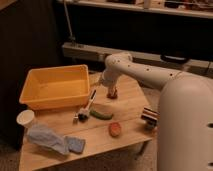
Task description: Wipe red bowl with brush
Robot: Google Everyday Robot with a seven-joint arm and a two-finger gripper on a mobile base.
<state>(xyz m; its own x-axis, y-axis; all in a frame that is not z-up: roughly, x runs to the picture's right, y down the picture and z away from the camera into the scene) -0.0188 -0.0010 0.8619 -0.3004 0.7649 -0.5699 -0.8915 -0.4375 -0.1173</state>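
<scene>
The hand, low over the table's middle, is mostly hidden behind its wrist.

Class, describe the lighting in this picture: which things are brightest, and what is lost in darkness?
Camera view: the light is warm and dim. The white cup and the white arm are the brightest things. The space behind the table falls into near-black. The gripper hangs low over the lit tabletop, just right of the brush.
</scene>
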